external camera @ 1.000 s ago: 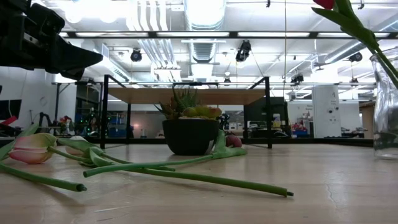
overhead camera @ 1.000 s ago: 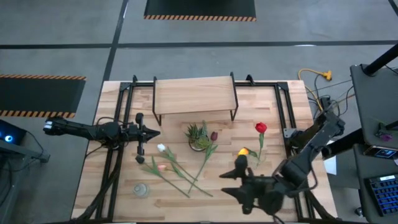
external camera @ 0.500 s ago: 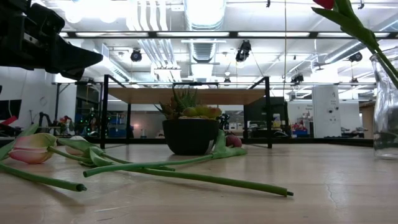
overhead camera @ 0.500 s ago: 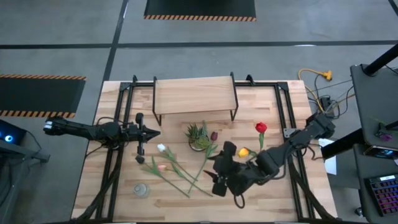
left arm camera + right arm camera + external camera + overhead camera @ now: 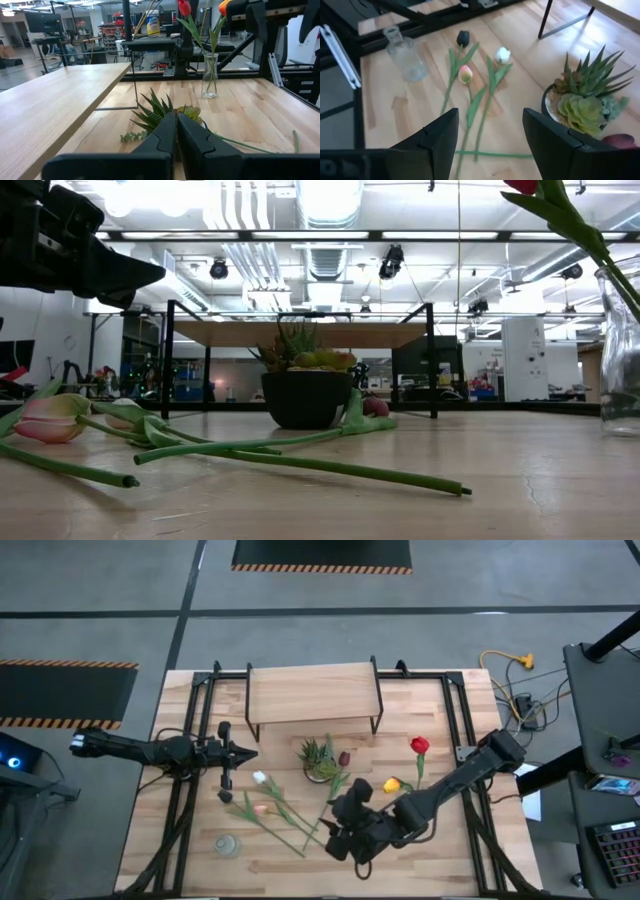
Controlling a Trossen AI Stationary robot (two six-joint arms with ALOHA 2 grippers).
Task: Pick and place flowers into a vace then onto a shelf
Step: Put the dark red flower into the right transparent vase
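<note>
- right claw (image 5: 340, 840) hovers half open and empty above the bench (image 5: 450, 860), over the stem ends of the loose flowers; its fingers (image 5: 437, 137) frame the tulips in the wrist view
- just out from it, at about 9 to 11 o'clock in the high view: three tulips flat on the wood, the white one (image 5: 259, 778), the pink one (image 5: 260, 808) and a dark one (image 5: 463, 38) near the empty glass vase (image 5: 227, 844) at the bench's 7 o'clock
- maroon tulip (image 5: 344, 758) lies at the claw's 12 o'clock, its head against the potted succulent (image 5: 318, 760), stem running down toward the claw
- at the claw's 1 to 2 o'clock: second vase (image 5: 210, 75) already holding the red tulip (image 5: 419, 746) and the yellow tulip (image 5: 391, 784)
- shelf (image 5: 312, 692) stands at the bench's 12 o'clock, nothing on it
- left claw (image 5: 176, 131) clenched on nothing, parked at the bench's 9 o'clock, pointing toward the succulent
- step, as I judge it: reach for the next loose flower; two are vased, four are left, shelf placement not begun
- next move calls for: drop straight onto one stem only, mid-stem where it lies apart from its neighbours, fingers across the stem
- risk, my guess: stems cross and leaves overlap near the claw, so it could pinch two at once or drag a neighbour
</note>
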